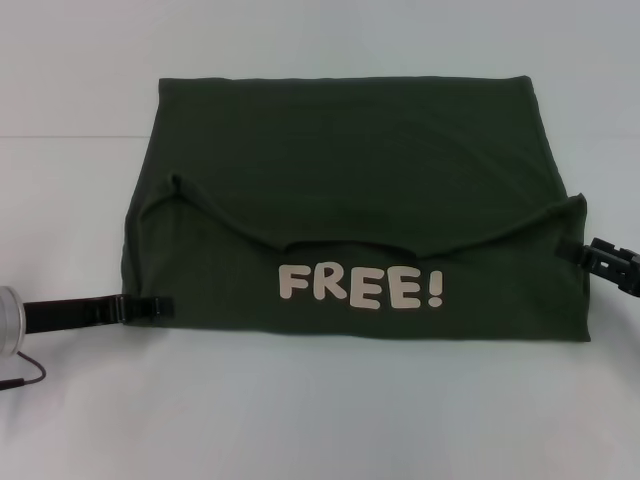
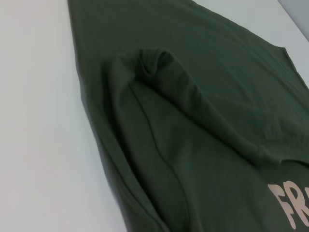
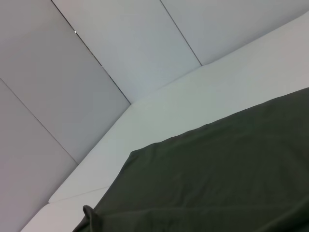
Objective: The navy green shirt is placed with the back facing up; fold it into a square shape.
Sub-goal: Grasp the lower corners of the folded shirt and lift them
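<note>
White tabletop [image 1: 80, 420] carries the navy green shirt [image 1: 350, 150], partly folded, "FREE!" lettering [image 1: 360, 287] up on the near layer. Left gripper [image 1: 160, 307] at its near-left edge, right gripper [image 1: 585, 252] at the right edge — fingers' state on either, cannot tell. Soft, limp, light cloth — likely best pinched at corners or the folded edge.

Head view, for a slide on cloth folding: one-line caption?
Partly folded green shirt on a white table, "FREE!" lettering showing, left claw and right claw at its side edges.
</note>
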{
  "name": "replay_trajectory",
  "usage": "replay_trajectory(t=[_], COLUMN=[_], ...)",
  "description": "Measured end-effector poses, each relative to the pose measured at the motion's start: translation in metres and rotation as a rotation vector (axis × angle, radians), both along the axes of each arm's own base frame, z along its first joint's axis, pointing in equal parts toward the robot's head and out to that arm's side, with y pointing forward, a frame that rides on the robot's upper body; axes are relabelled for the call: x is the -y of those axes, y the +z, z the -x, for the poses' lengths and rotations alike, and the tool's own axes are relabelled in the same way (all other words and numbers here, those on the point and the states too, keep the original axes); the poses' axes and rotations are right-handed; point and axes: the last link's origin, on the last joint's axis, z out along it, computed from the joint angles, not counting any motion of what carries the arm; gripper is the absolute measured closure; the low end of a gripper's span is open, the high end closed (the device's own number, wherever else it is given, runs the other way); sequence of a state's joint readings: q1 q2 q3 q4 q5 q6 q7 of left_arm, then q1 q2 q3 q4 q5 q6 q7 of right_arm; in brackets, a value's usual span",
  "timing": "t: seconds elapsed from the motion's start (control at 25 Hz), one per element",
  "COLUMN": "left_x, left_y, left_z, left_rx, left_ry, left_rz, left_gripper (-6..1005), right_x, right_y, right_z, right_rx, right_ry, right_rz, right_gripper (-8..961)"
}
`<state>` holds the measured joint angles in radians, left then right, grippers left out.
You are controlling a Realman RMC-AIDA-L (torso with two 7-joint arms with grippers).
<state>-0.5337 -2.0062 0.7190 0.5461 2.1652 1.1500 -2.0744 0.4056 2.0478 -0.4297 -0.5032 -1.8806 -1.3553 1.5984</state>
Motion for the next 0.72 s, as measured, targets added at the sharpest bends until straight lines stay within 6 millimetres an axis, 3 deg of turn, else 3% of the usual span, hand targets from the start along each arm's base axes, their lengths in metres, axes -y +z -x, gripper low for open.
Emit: replay_trajectory(t=[0.36, 0.48, 0.56, 0.72], left_x=[0.000, 0.000, 0.000, -0.001], left_y=[-0.001, -0.001, -0.001, 0.000], left_z=[-0.001, -0.002, -0.002, -0.002], left_rx=[-0.001, 0.001, 0.001, 0.001], left_ry=[-0.007, -0.009, -0.010, -0.012], left_rz=[0.005, 0.008, 0.009, 0.010], left_gripper=[600, 736, 826, 915], right_x=[-0.001, -0.001, -0.003, -0.012], right_y=[-0.001, 0.002, 0.010, 0.040], right_z=[0.002, 0.003, 0.005, 0.013], right_rx=[0.007, 0.008, 0.006, 0.017], right_ry=[0.010, 0.015, 0.019, -0.035], right_rz=[0.013, 0.028, 0.061, 0.187], right_gripper=[10, 10, 10, 10])
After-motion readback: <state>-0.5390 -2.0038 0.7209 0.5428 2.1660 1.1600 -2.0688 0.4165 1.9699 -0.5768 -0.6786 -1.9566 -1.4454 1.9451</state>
